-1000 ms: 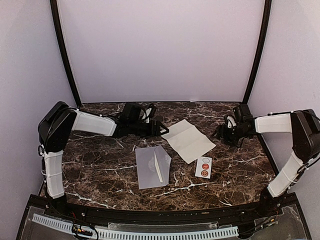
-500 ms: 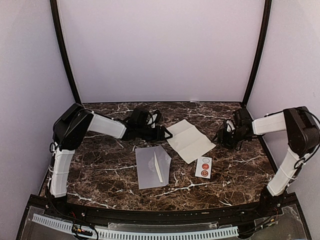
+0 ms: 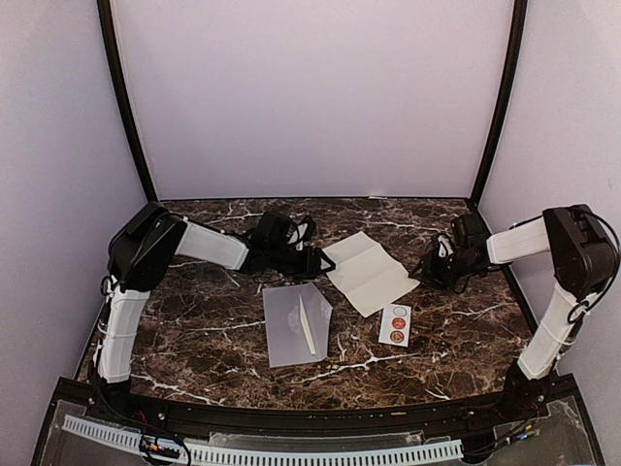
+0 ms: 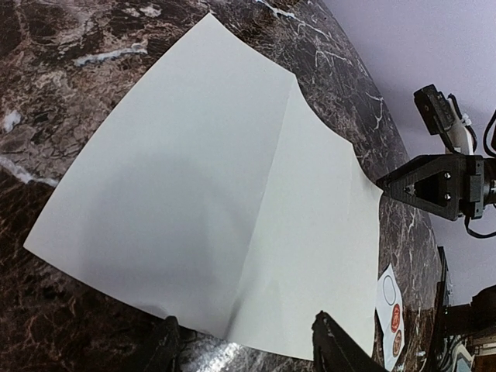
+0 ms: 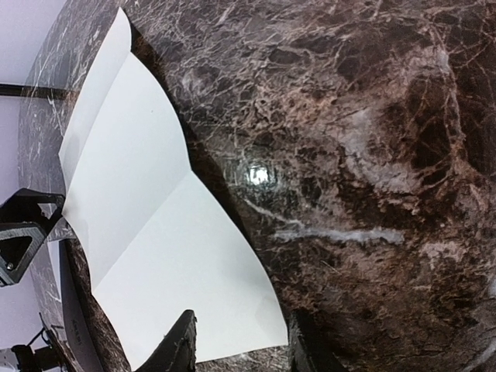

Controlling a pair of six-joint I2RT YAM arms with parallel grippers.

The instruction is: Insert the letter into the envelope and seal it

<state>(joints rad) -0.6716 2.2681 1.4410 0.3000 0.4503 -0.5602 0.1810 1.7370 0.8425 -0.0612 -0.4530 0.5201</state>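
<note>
Dark brown marble table [image 3: 194,335] with white veins, pale lavender walls [image 3: 310,97] all round. The left claw [image 4: 246,335] is released. Its two black fingertips [image 4: 167,346] poke up at the bottom of its wrist view, well apart, and the near edge of the letter [image 3: 369,273] sits in the gap between them, not pinched as far as I can see.

The right claw [image 5: 242,332] is the same deal. It's spread at the bottom of its own view, with one corner of the letter lying between the fingers and nothing clamped on it. In the top view the two claws come in low from either side of the sheet, left one at its left corner, right one at its right corner.

The letter is a white sheet with fold creases, lying a bit bowed on the table just right of centre in the top view.

The envelope [image 3: 294,325] is lower centre, just below and left of the letter. It's flat and grey-lavender, with its pointed flap out to the right. Can't tell if its corner touches the sheet.

A small white sticker strip [image 3: 395,323] with round seals sits to the right of the envelope, below the letter's lower corner.
</note>
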